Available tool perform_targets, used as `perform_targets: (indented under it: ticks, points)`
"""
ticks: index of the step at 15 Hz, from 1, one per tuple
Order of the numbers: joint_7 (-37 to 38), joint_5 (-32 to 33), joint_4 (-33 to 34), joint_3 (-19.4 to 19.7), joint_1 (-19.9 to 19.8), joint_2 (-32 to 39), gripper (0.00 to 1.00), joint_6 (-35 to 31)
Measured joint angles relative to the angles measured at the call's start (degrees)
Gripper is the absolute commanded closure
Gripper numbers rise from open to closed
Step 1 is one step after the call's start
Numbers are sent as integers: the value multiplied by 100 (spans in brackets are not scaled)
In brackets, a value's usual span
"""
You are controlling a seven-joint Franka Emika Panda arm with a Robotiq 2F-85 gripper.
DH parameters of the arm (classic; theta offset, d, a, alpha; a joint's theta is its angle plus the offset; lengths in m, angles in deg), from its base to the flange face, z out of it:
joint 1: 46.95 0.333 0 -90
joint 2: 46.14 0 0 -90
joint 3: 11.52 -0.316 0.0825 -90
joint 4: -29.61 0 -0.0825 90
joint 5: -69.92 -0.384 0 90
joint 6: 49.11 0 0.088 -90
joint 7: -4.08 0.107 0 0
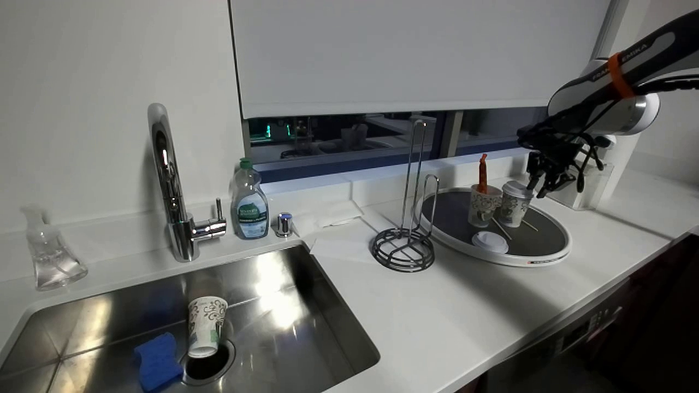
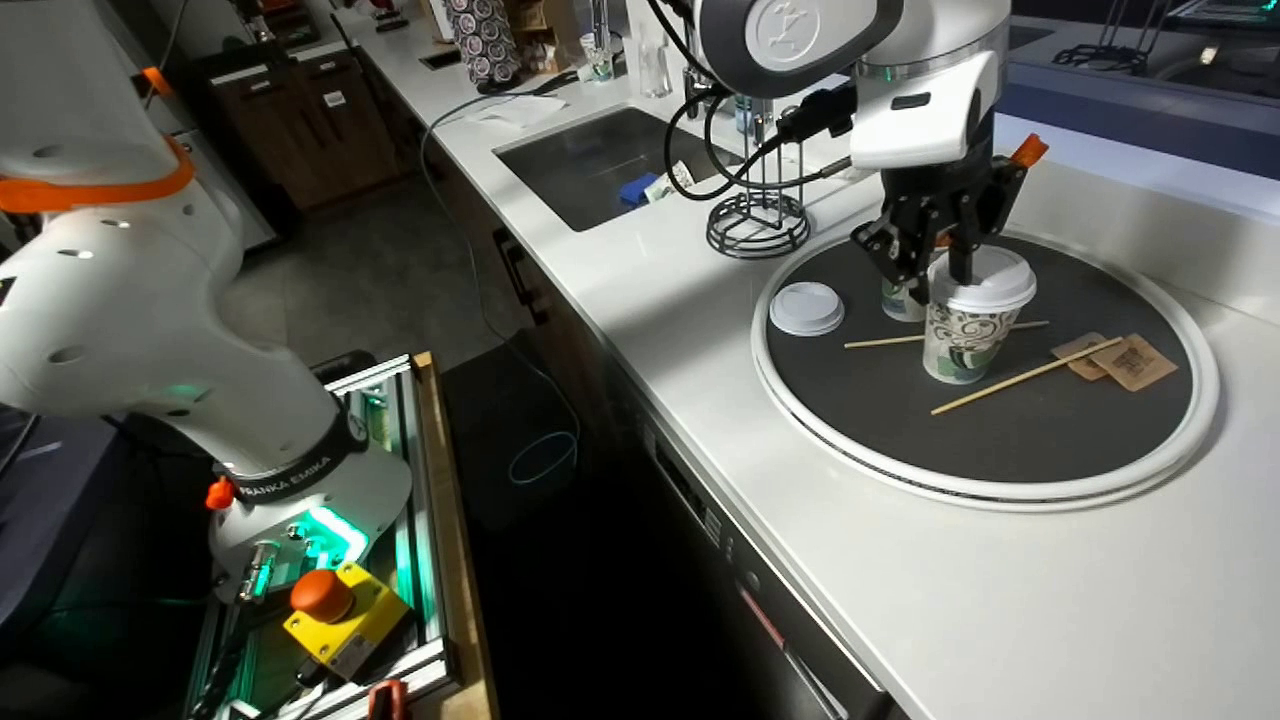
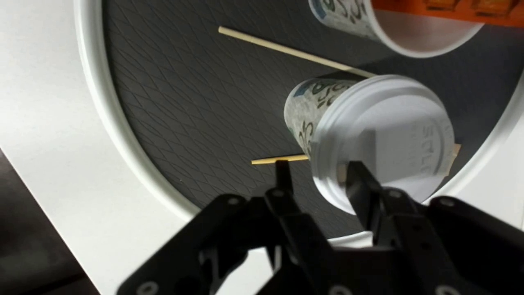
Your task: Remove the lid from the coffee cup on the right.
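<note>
Your lid (image 3: 409, 123) is seated on the cup (image 2: 960, 345), which stands upright on the round tray (image 2: 1050, 440). The gripper (image 3: 319, 166) is at the lid's edge, its fingers (image 3: 362, 188) spread, with the rim showing in the gap between them in the wrist view. One finger covers part of the rim there; you cannot tell whether it touches. The raised lettering on the lid is too blurred to read fully.

Beside your cup is a second cup (image 2: 903, 303), mostly hidden in an exterior view by the gripper and your cup, and cropped by the wrist view's top edge. An orange item (image 1: 483, 173) stands in it; you can't make out what it is. Two sticks (image 2: 1020, 379) lie on the tray, one passing partly behind your cup. Two brown packets (image 2: 1133, 362) overlap near them. A loose lid (image 2: 807, 308) lies near the tray's edge.

Farther along the tabletop (image 1: 393, 322), you have a wire stand (image 1: 404, 233), then the sink (image 1: 327, 322), with a third cup (image 1: 207, 325) on its side and a blue sponge (image 1: 158, 360).
</note>
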Motion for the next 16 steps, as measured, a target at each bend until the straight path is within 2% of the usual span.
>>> perform_targets:
  ticks: [6, 12, 14, 15, 16]
  points:
    - [8, -1, 26, -9, 79, 0, 64, -1]
    - [44, -2, 55, 10, 86, 38, 65, -1]
    - [58, -1, 57, 21, 86, 59, 75, -1]
    - [70, -2, 59, 25, 86, 72, 91, -1]
    - [81, -1, 60, 28, 86, 85, 97, -1]
